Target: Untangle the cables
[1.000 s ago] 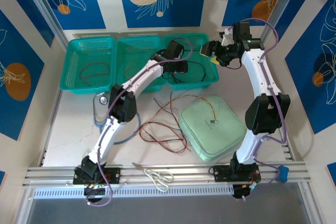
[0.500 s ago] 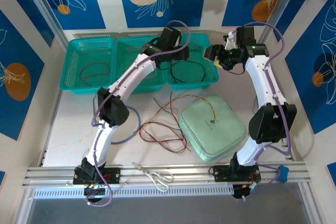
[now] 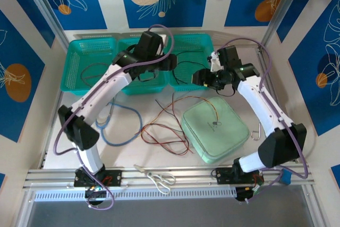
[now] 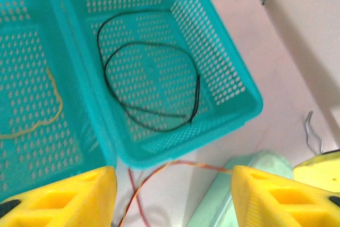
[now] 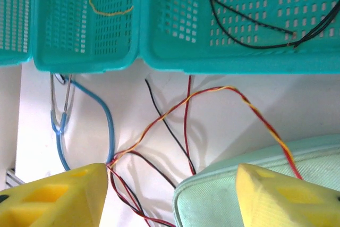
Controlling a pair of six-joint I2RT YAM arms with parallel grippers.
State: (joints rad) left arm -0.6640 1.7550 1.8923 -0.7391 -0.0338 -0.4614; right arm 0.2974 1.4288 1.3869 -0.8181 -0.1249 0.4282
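Teal basket (image 4: pixel 226 70) in the left wrist view holds a looped black cable (image 4: pixel 149 89). The right wrist view adds a yellow cable (image 5: pixel 109 3) in the neighbouring basket and the tangled red, black and yellow cables (image 5: pixel 159 119) on the tabletop (image 5: pixel 319 99). Left claw (image 4: pixel 172 198) and right claw (image 5: pixel 170 195) are both part open, holding nothing.

Three teal baskets (image 3: pixel 87 89) in a row, mint-green case (image 3: pixel 215 131), blue stethoscope (image 5: pixel 110 126), scissors (image 3: pixel 159 178) on the metal rail at the table's front edge

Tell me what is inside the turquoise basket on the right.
One thin black wire lies in loose loops on the basket's holed floor; nothing else shows in there. Almost all of the floor is visible. Only a narrow strip just behind the near wall is hidden.
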